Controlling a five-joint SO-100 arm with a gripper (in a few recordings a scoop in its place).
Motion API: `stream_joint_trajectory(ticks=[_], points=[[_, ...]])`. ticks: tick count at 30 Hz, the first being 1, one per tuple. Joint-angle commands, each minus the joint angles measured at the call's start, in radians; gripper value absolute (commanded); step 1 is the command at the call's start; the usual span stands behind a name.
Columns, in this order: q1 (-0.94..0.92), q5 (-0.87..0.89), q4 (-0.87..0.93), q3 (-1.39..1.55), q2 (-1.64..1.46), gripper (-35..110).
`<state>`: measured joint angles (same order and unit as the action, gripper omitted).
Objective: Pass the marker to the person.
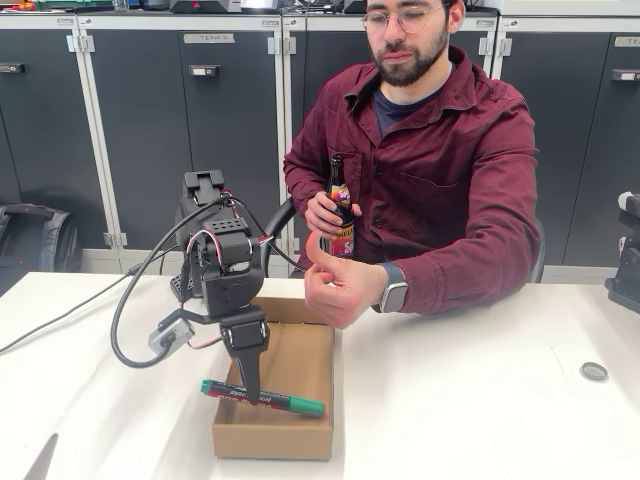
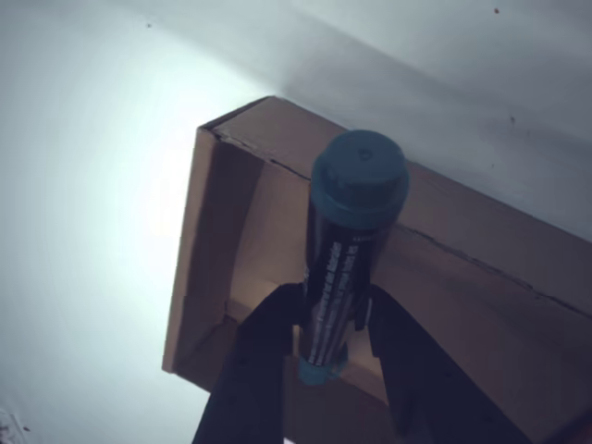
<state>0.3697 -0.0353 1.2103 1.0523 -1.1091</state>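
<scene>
The claw [image 1: 248, 392] gripped the marker [image 1: 262, 397] crosswise, level above the cardboard box [image 1: 290, 425]. The wrist view showed white lettering along its barrel; the fixed view showed the person [image 1: 430, 150] holding a bottle [image 1: 340, 205].

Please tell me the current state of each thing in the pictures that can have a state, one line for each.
marker: capped, lying level, gripped at mid-barrel above the box.
gripper: shut on the marker, pointing down.
cardboard box: open on top, upright on the table.
brown bottle: upright, held in one of the person's hands.
person's other hand: raised above the table, thumb up, holding nothing.
</scene>
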Motion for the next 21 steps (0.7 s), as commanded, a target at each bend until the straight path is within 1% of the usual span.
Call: stream_joint_trajectory(ticks=[1, 9, 21], points=[[0.017, -0.031, 0.028, -0.014, -0.135, -5], [0.041, -0.058, 0.052, -0.005, -0.216, -5], [0.117, -0.115, 0.037, 0.081, -0.396, -5]])
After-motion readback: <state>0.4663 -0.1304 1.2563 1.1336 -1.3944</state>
